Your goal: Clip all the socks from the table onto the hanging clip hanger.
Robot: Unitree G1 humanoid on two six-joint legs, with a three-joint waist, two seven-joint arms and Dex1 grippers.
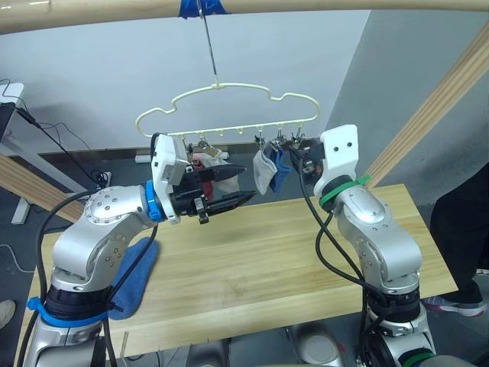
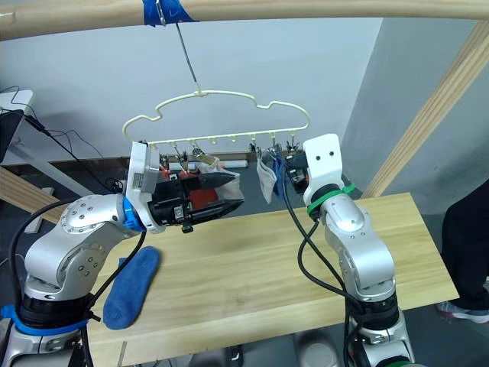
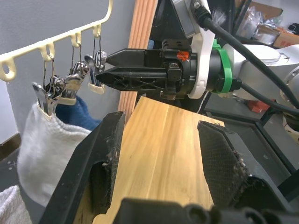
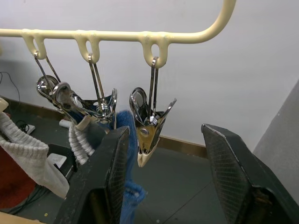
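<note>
Right wrist view, fingers [image 4: 163, 186] apart below empty clip [image 4: 148, 133], blue sock [image 2: 130, 286] on table [image 2: 306, 260].

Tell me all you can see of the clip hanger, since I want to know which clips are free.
The clip hanger is pale-gold wire with a wavy top, hanging by a long hook from a blue-taped wooden pole above the table. Small metal clips dangle from loops along its bar. The end clip nearest the right gripper hangs empty; the next ones hold a blue sock and a light grey sock. The clips behind the left gripper are partly hidden but hold a red item and a white one.
</note>
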